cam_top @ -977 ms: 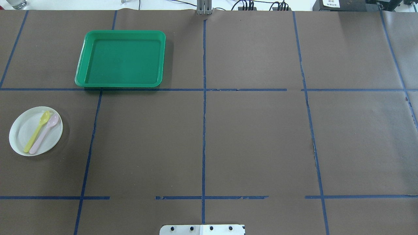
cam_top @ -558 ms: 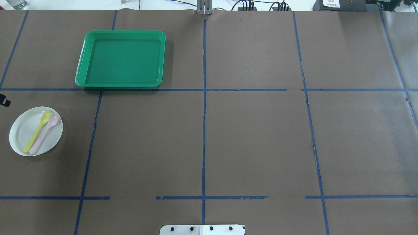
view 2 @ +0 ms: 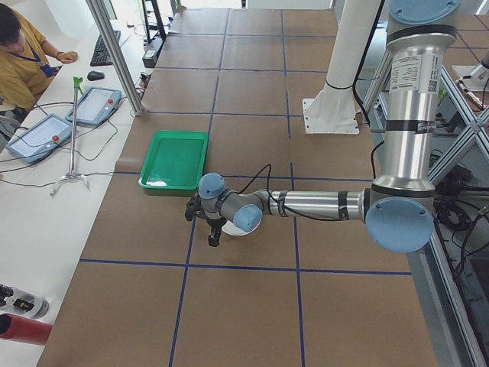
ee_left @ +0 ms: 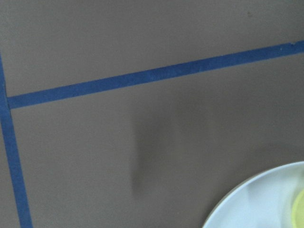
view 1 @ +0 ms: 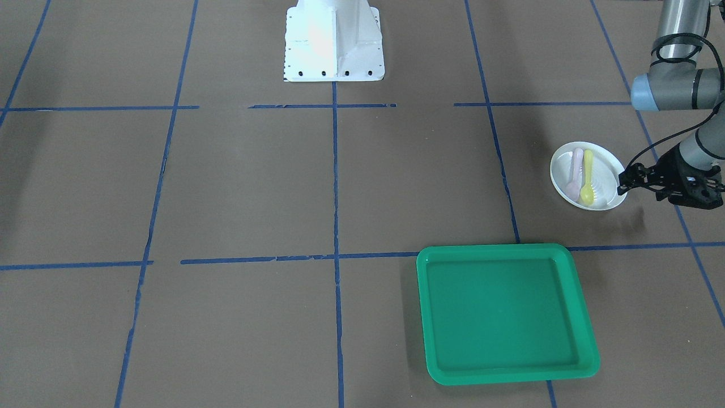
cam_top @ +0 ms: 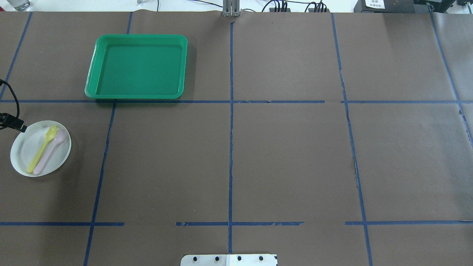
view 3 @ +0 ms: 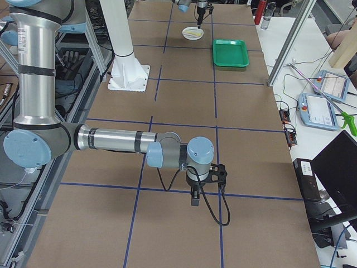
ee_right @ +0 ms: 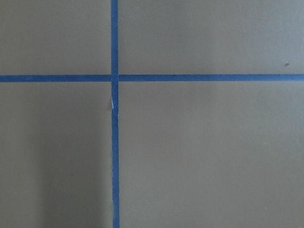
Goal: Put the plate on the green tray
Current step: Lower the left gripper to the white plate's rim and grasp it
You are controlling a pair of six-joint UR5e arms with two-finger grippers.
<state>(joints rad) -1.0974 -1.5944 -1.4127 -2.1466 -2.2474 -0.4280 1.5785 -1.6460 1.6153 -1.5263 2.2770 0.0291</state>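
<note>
Notably, yellow spoon (cam_top: 41, 149) and pink spoon (cam_top: 50, 152) across the plate (cam_top: 23, 155), left hand (view 1: 624, 182) by its rim, grip indiscernible.

Overhead looks down from behind the robot (view 1: 334, 39); the front camera faces it. Both share the plate (cam_top: 24, 149) and tray (cam_top: 136, 68). Wrist cameras sit close over the table (cam_top: 288, 159).
</note>
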